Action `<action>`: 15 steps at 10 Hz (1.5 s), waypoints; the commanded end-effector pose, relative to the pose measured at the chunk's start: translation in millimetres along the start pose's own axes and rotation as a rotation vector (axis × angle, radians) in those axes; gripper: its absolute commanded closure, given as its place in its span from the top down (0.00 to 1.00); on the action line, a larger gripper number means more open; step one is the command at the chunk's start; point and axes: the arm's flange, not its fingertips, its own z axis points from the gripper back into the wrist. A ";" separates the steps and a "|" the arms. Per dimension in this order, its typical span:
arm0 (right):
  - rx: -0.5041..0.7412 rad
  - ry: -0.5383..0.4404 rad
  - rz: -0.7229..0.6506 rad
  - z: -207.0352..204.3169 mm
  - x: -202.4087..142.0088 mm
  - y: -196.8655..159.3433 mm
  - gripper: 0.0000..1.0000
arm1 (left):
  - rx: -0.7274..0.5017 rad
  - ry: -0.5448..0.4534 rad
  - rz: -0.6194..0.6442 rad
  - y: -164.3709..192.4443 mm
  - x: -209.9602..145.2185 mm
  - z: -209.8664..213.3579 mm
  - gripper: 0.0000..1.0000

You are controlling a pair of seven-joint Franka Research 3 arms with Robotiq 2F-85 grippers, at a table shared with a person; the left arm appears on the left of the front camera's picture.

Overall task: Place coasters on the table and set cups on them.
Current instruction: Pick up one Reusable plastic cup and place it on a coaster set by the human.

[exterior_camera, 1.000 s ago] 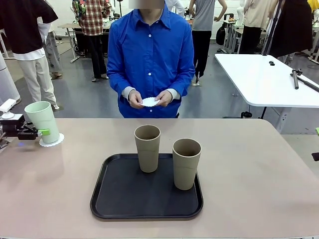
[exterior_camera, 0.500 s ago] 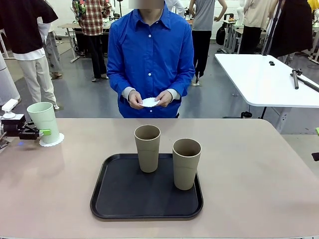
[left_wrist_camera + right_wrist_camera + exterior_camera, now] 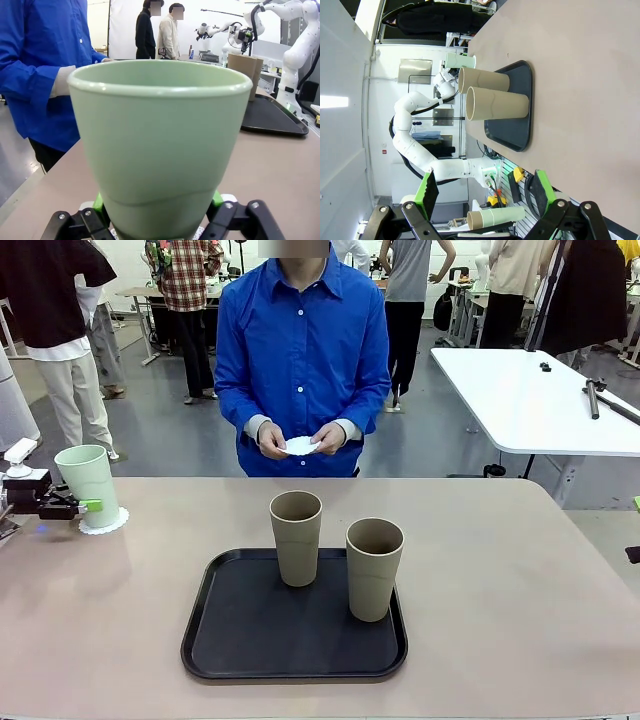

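Mint cup sits on its coaster at frame's far left, left gripper flanking its base, grip or release unclear; right gripper spread, empty; next, I'd say: person's spare coaster down, tan cup off the tray onto it.

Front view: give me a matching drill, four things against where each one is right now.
1 mint cup
2 tan cups
3 spare coaster
4 left gripper

A on the black tray
B in the person's hands
C on a coaster near the table's left end
D fingers either side of the mint cup's base

Pairs: 1-C, 2-A, 3-B, 4-D
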 end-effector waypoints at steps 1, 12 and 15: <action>0.011 -0.002 0.009 -0.1 0.0 1.0 1.00 | -0.018 0.001 0.023 3.8 4.0 -0.5 1.00; 0.011 -0.002 0.009 -0.1 0.0 1.0 1.00 | -0.042 -0.002 0.075 10.9 6.3 7.1 1.00; 0.011 -0.002 0.009 -0.1 0.0 1.0 1.00 | -0.043 0.007 0.087 11.9 8.0 9.0 1.00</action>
